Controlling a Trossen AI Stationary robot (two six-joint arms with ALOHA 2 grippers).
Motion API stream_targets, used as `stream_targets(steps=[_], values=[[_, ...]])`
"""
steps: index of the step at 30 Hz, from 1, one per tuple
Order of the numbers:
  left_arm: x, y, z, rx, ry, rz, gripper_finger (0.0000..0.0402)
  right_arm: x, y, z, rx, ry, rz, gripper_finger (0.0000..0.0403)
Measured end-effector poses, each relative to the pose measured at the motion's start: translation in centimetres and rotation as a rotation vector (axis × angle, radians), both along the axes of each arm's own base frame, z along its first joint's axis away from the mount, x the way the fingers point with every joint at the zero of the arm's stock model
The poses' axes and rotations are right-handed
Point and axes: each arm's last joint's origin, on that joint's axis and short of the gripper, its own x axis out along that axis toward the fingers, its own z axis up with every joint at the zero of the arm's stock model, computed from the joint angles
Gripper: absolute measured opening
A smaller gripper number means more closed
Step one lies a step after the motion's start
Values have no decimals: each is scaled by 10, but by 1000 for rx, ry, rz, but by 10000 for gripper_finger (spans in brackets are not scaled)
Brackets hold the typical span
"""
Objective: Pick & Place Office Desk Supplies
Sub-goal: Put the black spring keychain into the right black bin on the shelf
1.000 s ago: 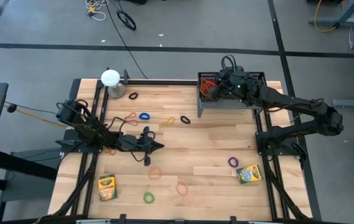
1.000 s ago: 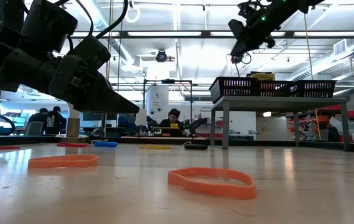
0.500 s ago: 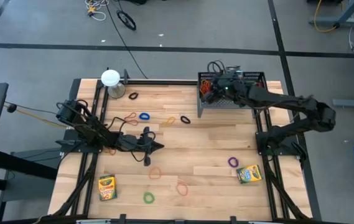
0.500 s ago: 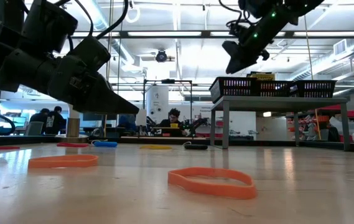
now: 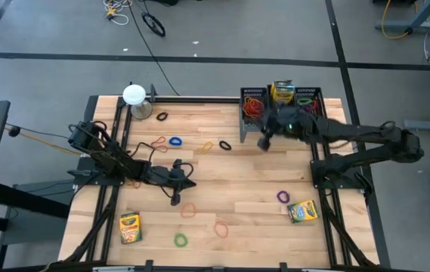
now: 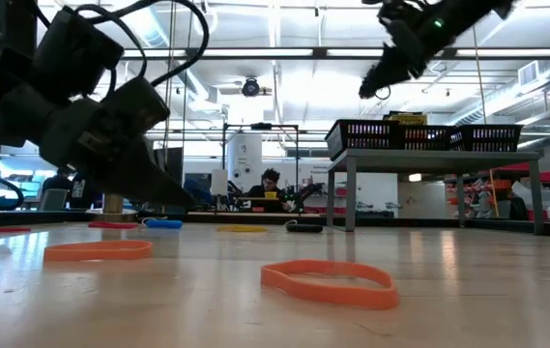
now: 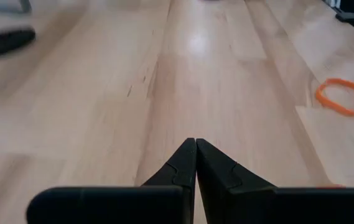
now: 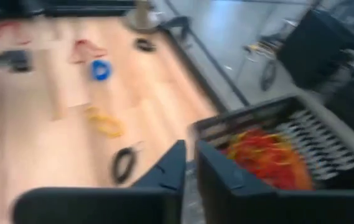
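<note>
Two hands are seen empty: the right hand (image 5: 263, 142), its fingers barely parted, is held beside the mesh rack (image 5: 251, 122) nearest the black band (image 5: 224, 145), while the left hand (image 5: 177, 198), pressed together, is poised by the orange band (image 5: 188, 210).

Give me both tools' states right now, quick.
Left tool: closed, holding nothing, low over the table.
Right tool: fingers slightly apart, nothing held, beside the rack.

The right wrist view is smeared with motion: the rack (image 8: 301, 140) holds an orange-red tangle (image 8: 260, 152) whose single bands cannot be told apart. The right claw (image 5: 264, 143) is too small overhead to judge.
</note>
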Motion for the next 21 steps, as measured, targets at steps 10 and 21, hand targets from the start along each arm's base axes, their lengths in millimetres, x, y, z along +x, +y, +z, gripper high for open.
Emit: stream_targets(steps=[10, 21], values=[[10, -5, 7, -6, -26, -82, 8, -10, 62, -68, -30, -88, 211, 20], [36, -16, 25, 73, -72, -177, 17, -24, 104, -97, -27, -84, 413, 12]])
